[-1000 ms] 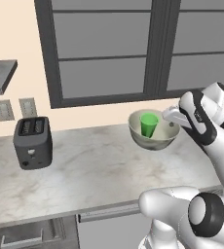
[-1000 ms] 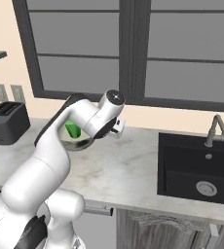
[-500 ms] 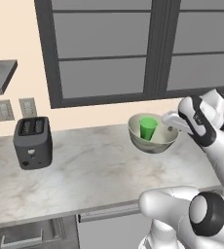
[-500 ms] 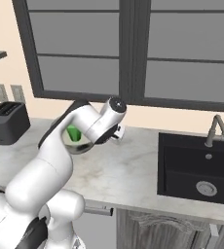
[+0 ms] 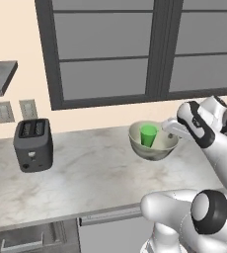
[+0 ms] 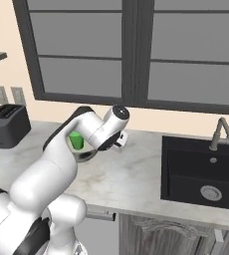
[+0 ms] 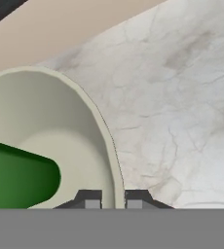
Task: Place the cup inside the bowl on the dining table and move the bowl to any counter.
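Note:
The round bowl [image 5: 157,147], cream-green inside and grey outside, hangs low over the marble counter [image 5: 86,173] under the window. I cannot tell whether its bottom touches the top. The green cup [image 5: 148,135] stands inside it. My gripper [image 5: 170,128] is shut on the bowl's right rim, one finger inside and one outside. In the hand view the rim [image 7: 111,146] runs between my fingertips [image 7: 89,200], with the cup [image 7: 16,177] to the left. From the right base view the cup [image 6: 76,140] peeks out behind my arm.
A dark toaster [image 5: 33,144] stands on the counter to the left, below two wall outlets [image 5: 16,110]. A black sink [image 6: 201,169] with a faucet [image 6: 221,132] is set into the counter to the right. The beige wall lies just behind the bowl.
The bowl with the cup in it has sunk a little toward the counter, still held at its rim by my gripper.

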